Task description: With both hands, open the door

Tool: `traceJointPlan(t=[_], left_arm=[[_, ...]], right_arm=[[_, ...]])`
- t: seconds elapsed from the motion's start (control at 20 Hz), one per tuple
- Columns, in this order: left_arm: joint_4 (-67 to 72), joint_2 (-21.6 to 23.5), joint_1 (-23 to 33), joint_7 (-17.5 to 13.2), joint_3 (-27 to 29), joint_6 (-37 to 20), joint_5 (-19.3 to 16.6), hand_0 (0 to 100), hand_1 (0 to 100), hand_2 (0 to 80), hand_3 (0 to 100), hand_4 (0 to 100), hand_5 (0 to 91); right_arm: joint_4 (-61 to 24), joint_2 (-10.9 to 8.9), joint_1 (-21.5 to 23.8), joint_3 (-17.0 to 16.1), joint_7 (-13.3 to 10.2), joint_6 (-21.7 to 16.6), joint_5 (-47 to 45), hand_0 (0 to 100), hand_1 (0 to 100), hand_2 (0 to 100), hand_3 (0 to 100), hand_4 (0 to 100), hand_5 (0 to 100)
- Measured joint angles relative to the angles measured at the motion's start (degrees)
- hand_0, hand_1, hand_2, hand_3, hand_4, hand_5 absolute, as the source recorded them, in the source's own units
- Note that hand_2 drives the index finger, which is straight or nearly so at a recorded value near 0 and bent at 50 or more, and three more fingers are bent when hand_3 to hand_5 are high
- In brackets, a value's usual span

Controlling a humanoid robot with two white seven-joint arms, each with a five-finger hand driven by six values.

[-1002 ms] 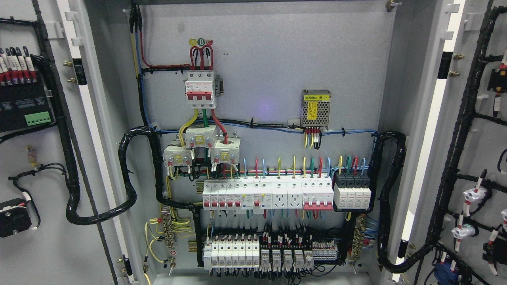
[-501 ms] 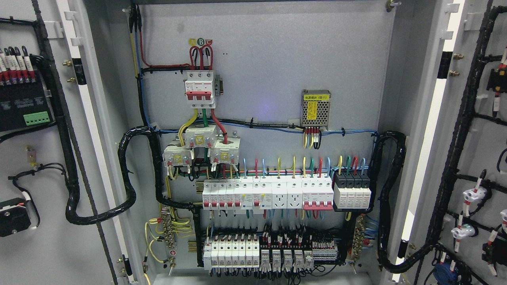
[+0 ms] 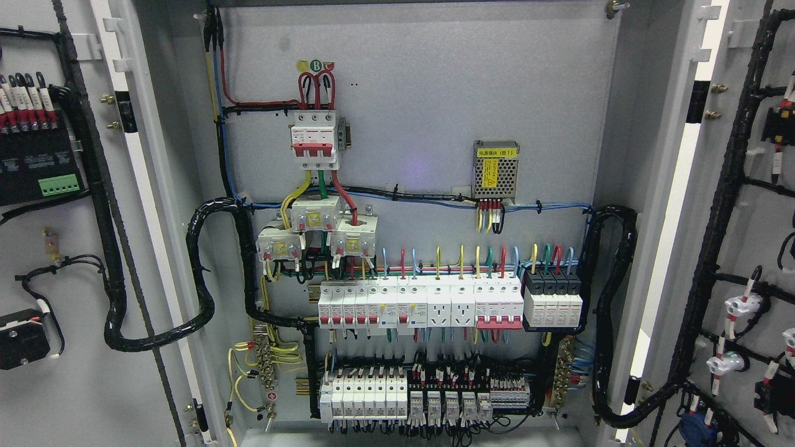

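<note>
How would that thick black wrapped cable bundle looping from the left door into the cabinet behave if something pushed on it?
The thick black wrapped cable bundle would probably flex rather than stay rigid, since it hangs in a loose S-curve. It likely springs back somewhat: many wires wrapped together look fairly stiff. It seems unlikely to shift far, because its ends run onto the grey left door and into the cabinet.

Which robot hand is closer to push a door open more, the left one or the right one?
Neither can be picked: no robot hand shows in the head view. The left door and the right door both already stand swung wide, showing the cabinet full of wires and switches.
</note>
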Motion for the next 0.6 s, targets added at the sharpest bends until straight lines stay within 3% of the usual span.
traceJointPlan(t=[0.6], left_arm=[[-0.07,0.35,0.07,-0.08,0.07,-0.12,0.08,0,0,0.0,0,3,0.0]], right_arm=[[-1.71,0.98,0.32,4.02,0.12,0.00,4.70,0,0,0,0,0,0]])
